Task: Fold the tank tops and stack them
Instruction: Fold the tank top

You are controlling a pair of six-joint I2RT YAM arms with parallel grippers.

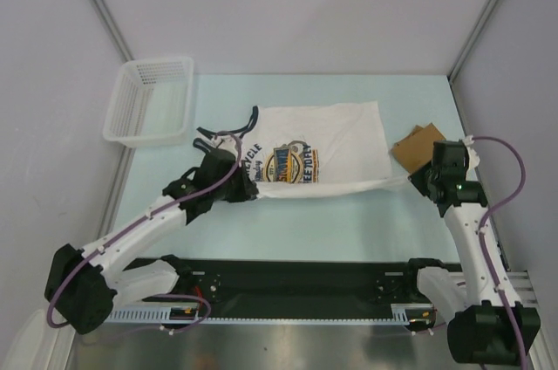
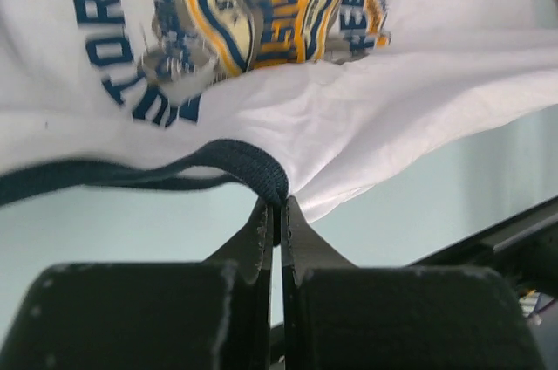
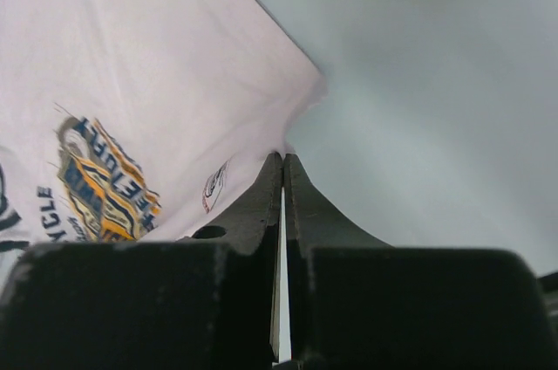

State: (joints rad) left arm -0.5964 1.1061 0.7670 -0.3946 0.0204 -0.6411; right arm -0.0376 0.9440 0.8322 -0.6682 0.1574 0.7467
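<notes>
The pale blue bench (image 1: 349, 222) carries everything. The white tank top (image 1: 336, 134) sprawls across its middle, print facing up, its near edge stretched taut between both arms. At far left sits the white lattice basket (image 1: 150, 99), just apart from the cloth's navy straps. The tan-brown tank top (image 1: 417, 147) lies at the right, just beside the white one. The left hand (image 2: 277, 208) is pinched tight on the navy trim, and the right hand (image 3: 283, 161) is clamped on the white top's opposite corner.
</notes>
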